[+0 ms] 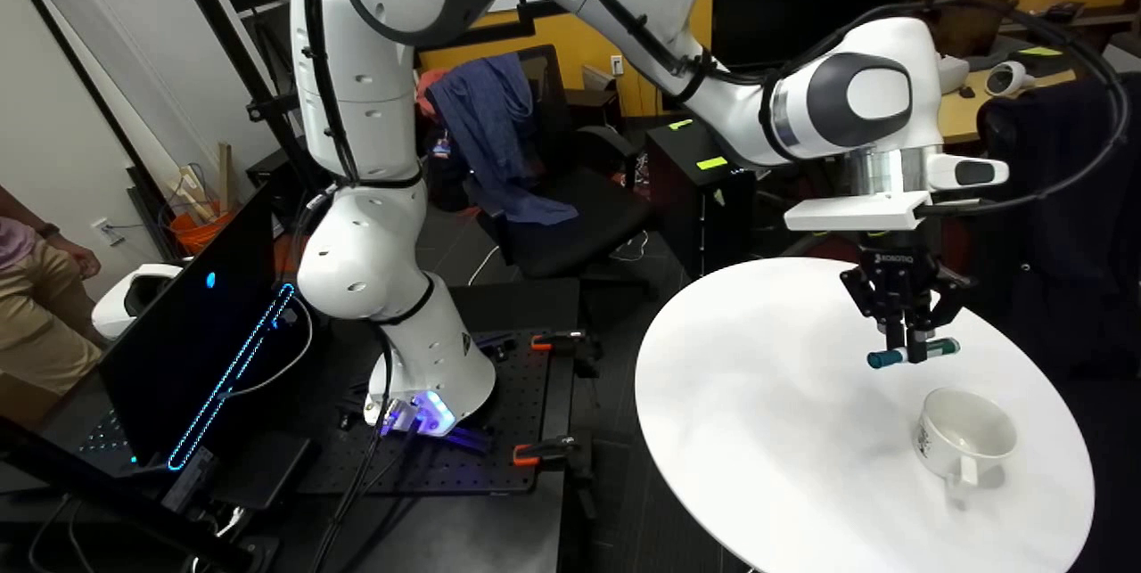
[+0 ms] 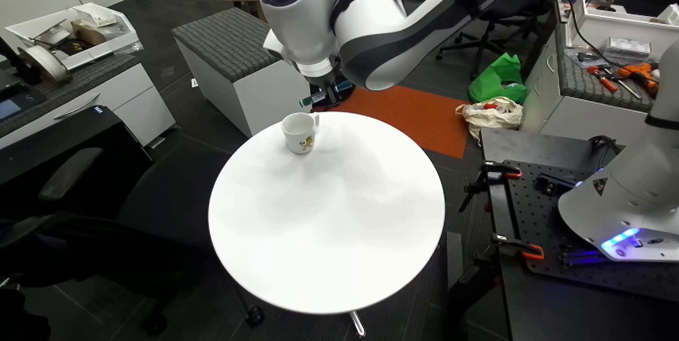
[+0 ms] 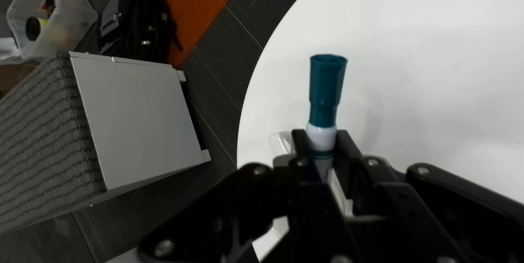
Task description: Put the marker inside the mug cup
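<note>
Marker [image 3: 324,109] is pinched in the tool [image 1: 906,348], outside the mug [image 2: 297,136] standing upright on the table [image 2: 323,224]

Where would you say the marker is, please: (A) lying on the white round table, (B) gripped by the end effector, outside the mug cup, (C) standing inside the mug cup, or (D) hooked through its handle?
B: the wrist view shows the end effector closed on the marker, and in both exterior views the mug cup stands apart from it.
</note>
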Robot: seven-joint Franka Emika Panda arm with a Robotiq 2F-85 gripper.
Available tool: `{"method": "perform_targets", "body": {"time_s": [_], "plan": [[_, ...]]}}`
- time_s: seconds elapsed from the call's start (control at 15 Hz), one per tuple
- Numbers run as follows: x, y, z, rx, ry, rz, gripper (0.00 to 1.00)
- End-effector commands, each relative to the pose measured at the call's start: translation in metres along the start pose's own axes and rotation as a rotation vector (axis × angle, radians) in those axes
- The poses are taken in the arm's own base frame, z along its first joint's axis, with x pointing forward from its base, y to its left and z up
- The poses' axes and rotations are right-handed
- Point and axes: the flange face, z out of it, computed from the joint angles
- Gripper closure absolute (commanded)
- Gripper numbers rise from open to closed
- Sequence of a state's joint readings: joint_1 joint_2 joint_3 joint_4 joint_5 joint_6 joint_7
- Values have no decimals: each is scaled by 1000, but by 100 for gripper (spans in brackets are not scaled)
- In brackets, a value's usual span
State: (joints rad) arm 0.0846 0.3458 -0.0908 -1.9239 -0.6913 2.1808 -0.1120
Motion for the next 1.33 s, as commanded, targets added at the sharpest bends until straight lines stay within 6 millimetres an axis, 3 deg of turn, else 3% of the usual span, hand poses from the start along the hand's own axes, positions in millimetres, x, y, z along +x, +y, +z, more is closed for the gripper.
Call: {"method": "perform_targets", "body": {"time_s": [0.0, 0.6, 1.27], "plan": [[5, 0, 9, -38, -23, -55, 95], [12, -9, 42, -66, -88, -241, 95], [29, 13, 58, -165, -154, -387, 95]]}}
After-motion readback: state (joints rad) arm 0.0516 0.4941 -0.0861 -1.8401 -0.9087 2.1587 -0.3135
